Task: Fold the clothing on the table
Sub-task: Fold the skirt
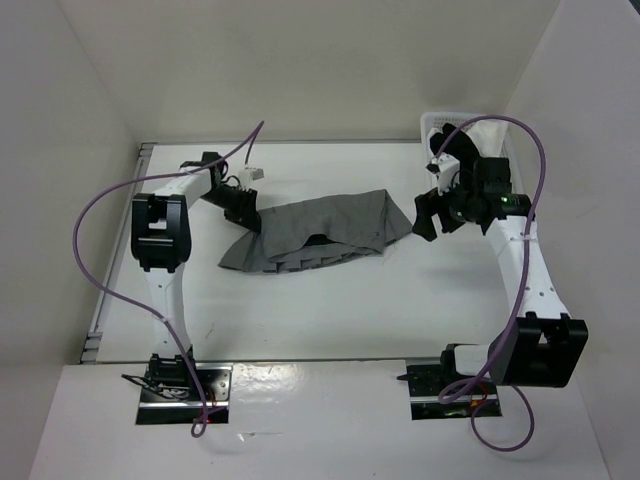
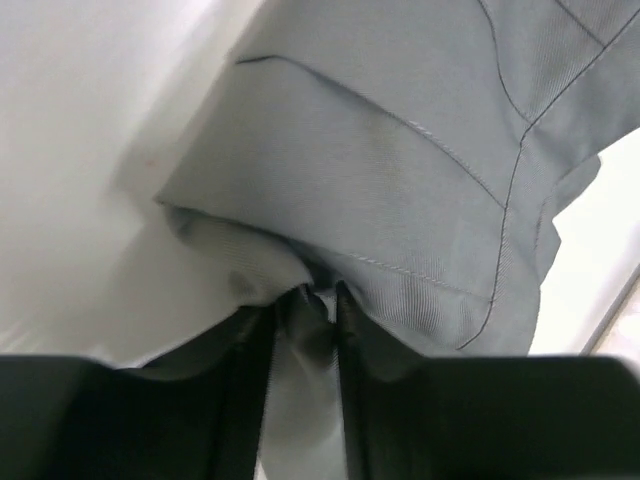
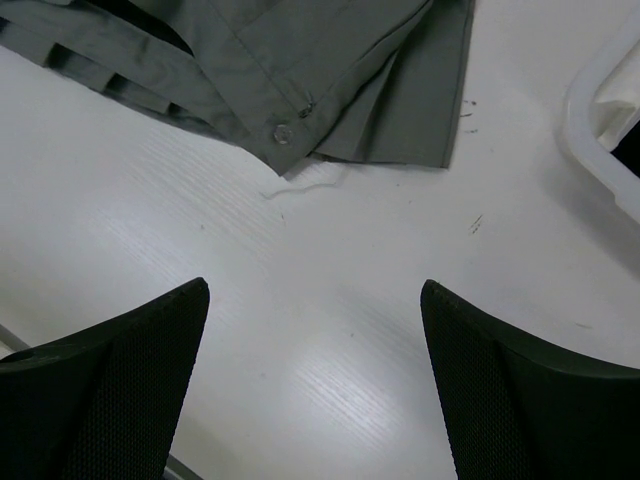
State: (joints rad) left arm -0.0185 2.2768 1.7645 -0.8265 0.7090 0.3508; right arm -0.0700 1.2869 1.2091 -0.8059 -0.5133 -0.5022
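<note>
Left fingers [image 2: 240,400] pinch the skirt [image 2: 400,180], tips buried in it; right fingers [image 3: 120,400] spread above table [image 3: 330,300]

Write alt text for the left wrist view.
The left gripper pinches a bunched fold of a thin, medium-grey pleated skirt between its two black fingers. The fabric, crossed by stitched seams, fills most of the view, with the matte white tabletop showing at left.

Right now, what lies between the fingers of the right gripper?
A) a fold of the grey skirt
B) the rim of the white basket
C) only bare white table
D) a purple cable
C: in the right wrist view the right gripper stands open over bare table, and the grey skirt lies beyond its fingertips.
</note>
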